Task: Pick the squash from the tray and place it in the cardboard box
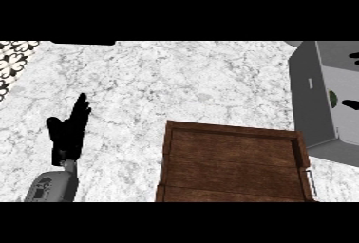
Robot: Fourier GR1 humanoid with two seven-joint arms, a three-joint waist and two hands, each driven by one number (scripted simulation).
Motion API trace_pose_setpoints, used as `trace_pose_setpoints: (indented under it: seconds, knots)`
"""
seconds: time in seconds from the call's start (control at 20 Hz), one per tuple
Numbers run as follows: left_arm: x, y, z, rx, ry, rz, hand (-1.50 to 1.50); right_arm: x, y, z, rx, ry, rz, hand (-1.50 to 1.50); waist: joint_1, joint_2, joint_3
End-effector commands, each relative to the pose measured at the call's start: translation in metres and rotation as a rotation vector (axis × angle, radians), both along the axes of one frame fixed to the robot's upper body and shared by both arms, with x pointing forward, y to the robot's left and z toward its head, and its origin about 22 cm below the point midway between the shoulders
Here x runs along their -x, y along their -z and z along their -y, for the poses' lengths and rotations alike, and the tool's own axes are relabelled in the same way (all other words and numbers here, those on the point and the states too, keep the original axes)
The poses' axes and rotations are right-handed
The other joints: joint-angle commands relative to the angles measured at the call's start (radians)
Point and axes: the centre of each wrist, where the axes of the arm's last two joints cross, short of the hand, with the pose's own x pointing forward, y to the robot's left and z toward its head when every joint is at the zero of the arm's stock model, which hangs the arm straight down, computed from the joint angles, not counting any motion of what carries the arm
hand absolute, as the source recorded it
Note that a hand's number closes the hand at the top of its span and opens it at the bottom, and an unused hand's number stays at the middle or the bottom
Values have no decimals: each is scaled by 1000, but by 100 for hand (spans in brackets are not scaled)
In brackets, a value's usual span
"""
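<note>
The brown wooden tray (231, 128) lies at the lower centre of the counter with nothing in it. At the right edge stands the open box (309, 99), which looks grey from here. A small dark green sliver, likely the squash (334, 98), shows inside the box. Black parts of my right hand (350, 104) poke in from the right edge just beside the sliver, and the rest of that hand is cut off. My left hand (69, 129) rests open at the left, pointing up, well away from the tray.
White marble counter (175, 80) spreads between my left hand and the box. A patterned black-and-white strip (14, 61) runs along the upper left edge. A dark flat shape (82, 42) sits at the top edge.
</note>
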Motion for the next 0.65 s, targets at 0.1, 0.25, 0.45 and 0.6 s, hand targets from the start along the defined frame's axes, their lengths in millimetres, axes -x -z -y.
trace_pose_setpoints:
  seconds: [0.1, 0.25, 0.45, 0.6]
  knots:
    - [2, 6, 4, -17, -4, 11, 0, -8, 5, 7, -244, -100, 71, -150, -2, 3, 1]
    - [11, 14, 0, 4, -10, -16, 0, 4, 0, 26, -422, -186, 125, -150, -22, -4, 0]
    - [7, 7, -1, -20, -2, 0, 0, 9, -5, 41, -622, -161, 120, -150, -15, -1, 1]
    - [12, 10, 6, 12, -12, 5, 0, 32, -5, 68, -678, -63, 129, -150, -4, 3, 2]
